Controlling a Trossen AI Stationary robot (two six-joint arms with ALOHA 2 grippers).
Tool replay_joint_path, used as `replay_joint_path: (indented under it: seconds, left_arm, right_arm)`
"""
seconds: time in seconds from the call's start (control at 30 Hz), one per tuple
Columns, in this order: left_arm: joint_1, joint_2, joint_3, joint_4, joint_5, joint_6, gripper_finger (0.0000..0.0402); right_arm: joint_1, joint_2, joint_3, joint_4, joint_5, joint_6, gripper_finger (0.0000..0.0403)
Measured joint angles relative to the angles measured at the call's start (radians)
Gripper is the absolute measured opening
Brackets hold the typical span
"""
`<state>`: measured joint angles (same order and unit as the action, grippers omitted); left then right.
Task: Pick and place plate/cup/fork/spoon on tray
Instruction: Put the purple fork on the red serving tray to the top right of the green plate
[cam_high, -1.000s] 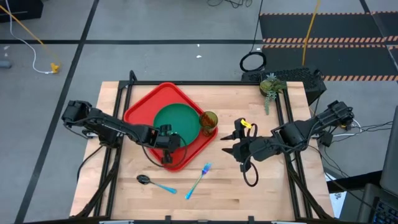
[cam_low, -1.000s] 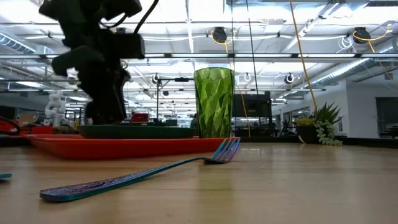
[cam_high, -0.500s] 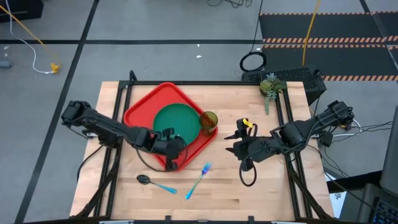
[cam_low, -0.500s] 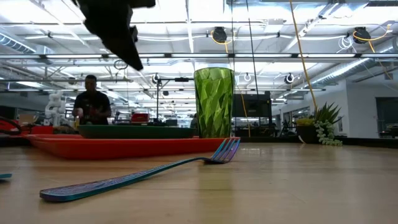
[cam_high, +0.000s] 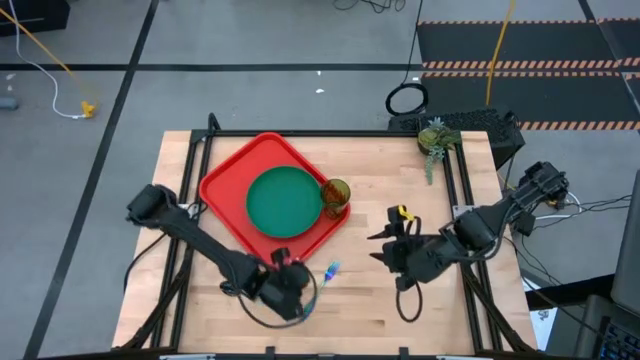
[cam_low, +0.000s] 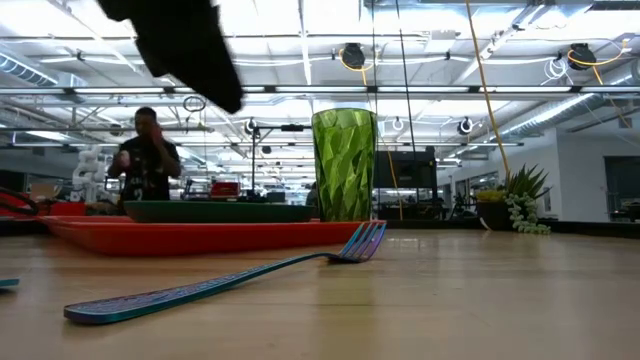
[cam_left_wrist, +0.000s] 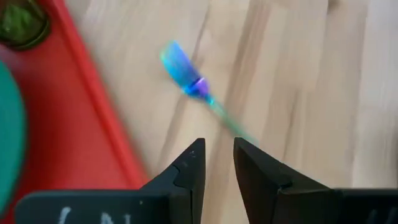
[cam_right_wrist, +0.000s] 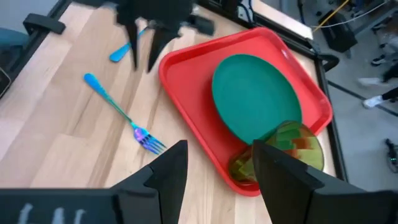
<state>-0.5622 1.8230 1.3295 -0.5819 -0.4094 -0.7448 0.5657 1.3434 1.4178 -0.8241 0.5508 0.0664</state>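
The red tray (cam_high: 222, 188) lies at the far left of the table. It holds the dark-green plate (cam_high: 285, 200) and, in its right corner, the upright olive cup (cam_high: 335, 192). The light-blue fork (cam_right_wrist: 118, 107) lies flat on the wood just nearer than the tray, its tines (cam_high: 331, 268) toward the tray. My left gripper (cam_left_wrist: 219, 152) hovers open above the fork's handle, fingers down, touching nothing. The spoon shows only as a bit of blue handle (cam_right_wrist: 118, 53) behind that gripper. My right gripper (cam_right_wrist: 217, 163) is open and empty, right of the tray.
A small potted plant (cam_high: 435, 138) stands at the far right of the table. Bare wood lies between the fork and the table's near edge (cam_high: 400, 335). A person (cam_low: 145, 160) stands in the room far behind the table.
My left gripper has swung from above the tray's near corner toward the table's near edge and now stands over the fork's handle, covering the spoon in the high view. My right gripper has drifted slightly toward the near edge. The fork, plate and cup have not moved.
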Motion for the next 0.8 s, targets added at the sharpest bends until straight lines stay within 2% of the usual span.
replay_joint_path:
  seconds: [0.17, 0.4, 0.57, 0.8]
  left_arm:
    - [-0.014, 0.120, 0.132, -0.009, -0.104, -0.142, 0.0088]
    - [-0.001, 0.255, 0.260, -0.005, -0.099, -0.262, 0.0088]
    - [0.019, 0.320, 0.302, -0.025, -0.072, -0.330, 0.0088]
    - [0.010, 0.334, 0.305, -0.030, -0.127, -0.380, 0.0088]
  right_arm:
    - [0.052, 0.000, 0.000, -0.040, 0.035, 0.054, 0.0171]
    - [0.107, 0.000, 0.000, -0.098, 0.059, 0.116, 0.0171]
    - [0.133, 0.000, 0.000, -0.105, 0.059, 0.135, 0.0171]
    - [0.153, 0.000, 0.000, -0.102, 0.059, 0.134, 0.0171]
